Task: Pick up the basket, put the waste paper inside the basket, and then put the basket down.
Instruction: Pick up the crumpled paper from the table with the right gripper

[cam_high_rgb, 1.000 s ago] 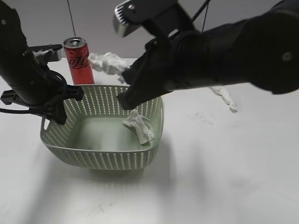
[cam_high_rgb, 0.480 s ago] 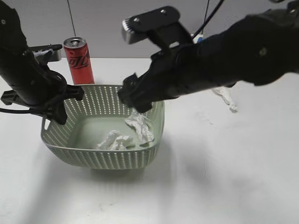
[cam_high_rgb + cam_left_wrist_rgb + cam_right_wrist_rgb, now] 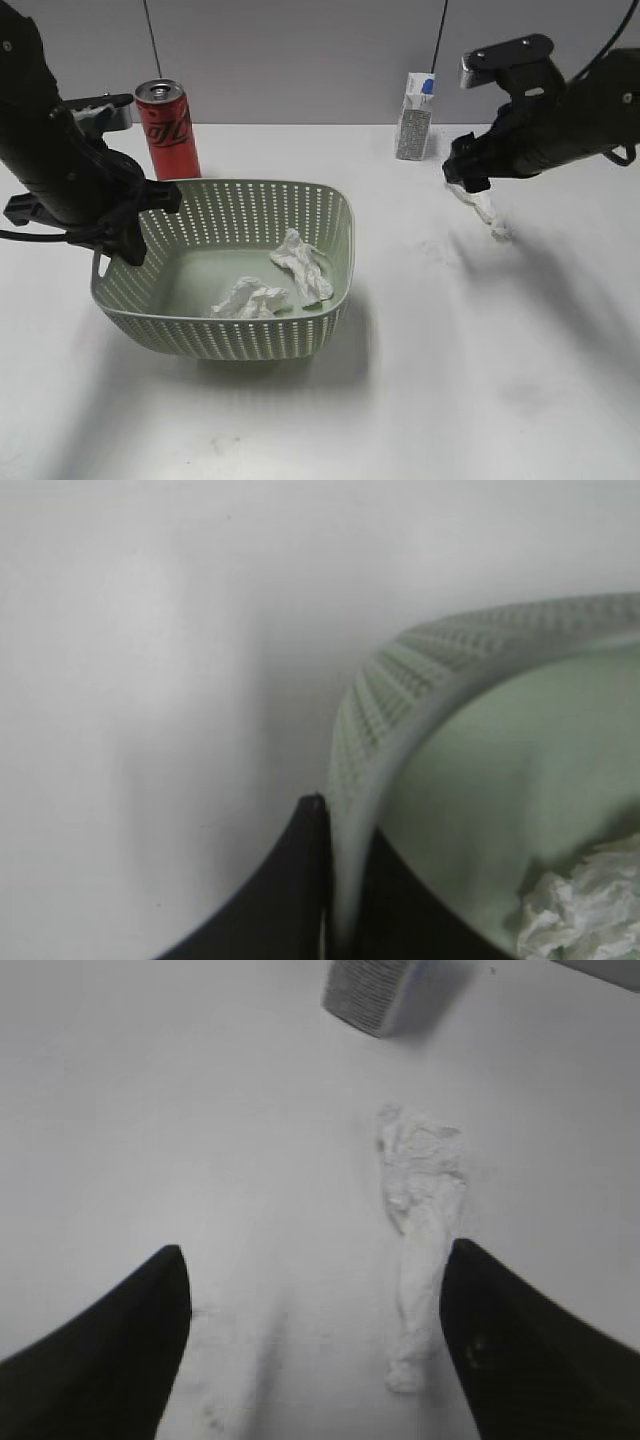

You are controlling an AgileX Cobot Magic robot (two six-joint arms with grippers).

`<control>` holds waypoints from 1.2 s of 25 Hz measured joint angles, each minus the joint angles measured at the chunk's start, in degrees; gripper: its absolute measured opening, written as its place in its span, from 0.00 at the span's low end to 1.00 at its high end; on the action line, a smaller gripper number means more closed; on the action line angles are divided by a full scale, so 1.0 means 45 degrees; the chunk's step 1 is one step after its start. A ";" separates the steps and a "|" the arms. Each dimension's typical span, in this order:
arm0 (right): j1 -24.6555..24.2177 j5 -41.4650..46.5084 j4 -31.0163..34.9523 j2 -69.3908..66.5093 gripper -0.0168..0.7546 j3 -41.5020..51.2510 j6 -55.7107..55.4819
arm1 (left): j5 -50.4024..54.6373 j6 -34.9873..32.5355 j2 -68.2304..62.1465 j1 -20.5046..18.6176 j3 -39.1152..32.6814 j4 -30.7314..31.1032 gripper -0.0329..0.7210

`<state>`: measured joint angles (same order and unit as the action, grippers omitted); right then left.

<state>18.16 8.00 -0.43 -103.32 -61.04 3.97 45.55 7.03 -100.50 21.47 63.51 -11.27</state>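
The sage-green basket (image 3: pixel 240 335) is held tilted at the left, and my left gripper (image 3: pixel 130 225) is shut on its left rim; the rim (image 3: pixel 370 730) runs between the jaws in the left wrist view. Two crumpled waste paper pieces lie inside it, a wad (image 3: pixel 247 298) and a strip (image 3: pixel 303 264); the wad also shows in the left wrist view (image 3: pixel 585 900). My right gripper (image 3: pixel 462 172) is open and empty above a long twisted waste paper strip (image 3: pixel 484 211) on the table at the right; that strip (image 3: pixel 420 1220) lies between the open jaws (image 3: pixel 315 1270), close to the right one.
A red soda can (image 3: pixel 167 130) stands behind the basket at the left. A small white-and-grey carton with a blue top (image 3: pixel 415 116) stands at the back near the wall, and shows in the right wrist view (image 3: pixel 372 992). The table is white.
My right arm has let a wad fall into the basket and swung away to the right, over the strip on the table. The left gripper and basket have stayed put.
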 joint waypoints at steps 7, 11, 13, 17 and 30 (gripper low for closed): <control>-0.1254 -0.2708 -0.0090 -0.2536 0.77 0.0000 -0.0051 | 0.0000 0.0000 0.0000 0.0000 0.0000 -0.0011 0.04; -0.1281 -0.3258 -0.0090 -0.3498 0.77 -0.0004 -0.0051 | 0.0000 0.0000 0.0000 0.0000 0.0000 -0.0034 0.04; -0.1281 -0.3338 -0.0090 -0.3771 0.77 -0.0004 -0.0051 | 0.0000 0.0000 0.0000 0.0000 0.0000 -0.0034 0.04; -0.1281 -0.3397 -0.0049 -0.3849 0.70 -0.0028 -0.0095 | 0.0000 0.0000 0.0000 0.0000 0.0000 -0.0034 0.04; -0.1217 0.0136 0.0164 -0.2498 0.02 -0.0061 -0.0131 | 0.0000 0.0000 0.0000 0.0000 0.0000 -0.0047 0.04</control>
<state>12.68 8.61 0.31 -114.56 -61.32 3.38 45.55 7.03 -100.50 21.47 63.51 -11.48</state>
